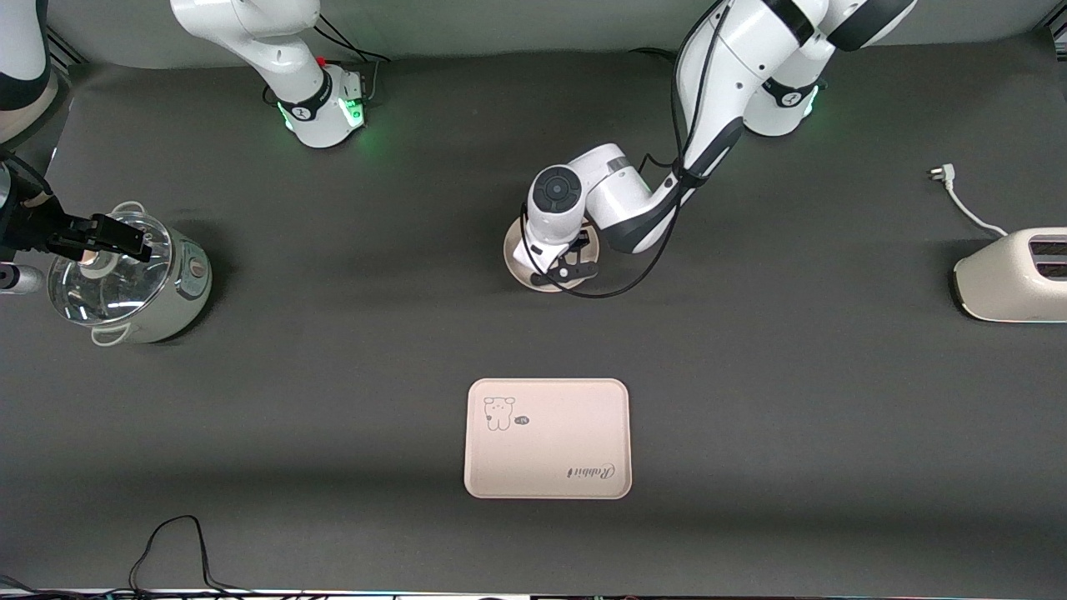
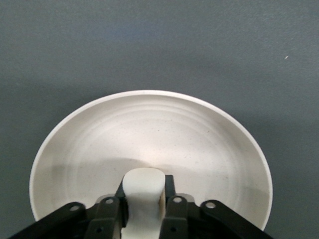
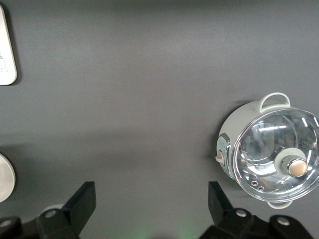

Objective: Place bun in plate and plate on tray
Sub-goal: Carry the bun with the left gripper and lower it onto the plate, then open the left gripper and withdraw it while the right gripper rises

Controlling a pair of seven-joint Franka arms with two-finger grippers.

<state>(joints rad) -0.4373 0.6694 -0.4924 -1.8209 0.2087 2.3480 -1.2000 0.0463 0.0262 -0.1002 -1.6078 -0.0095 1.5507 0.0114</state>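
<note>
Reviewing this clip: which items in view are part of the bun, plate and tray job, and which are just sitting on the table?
Part of the job:
- small cream-white rounded bun, clamped in the left gripper over the plate
- round cream-beige plate
- rectangular pinkish-beige tray with bear drawing

Just lying about:
- pale green pot with glass lid, under the open, waiting right gripper
- cream toaster

The plate lies mid-table, with the left gripper low over it, pinching the bun above the dish. The tray lies nearer the front camera, well apart from the plate. A lidded cooking pot stands at the right arm's end, below the right gripper. A toaster stands at the left arm's end.
</note>
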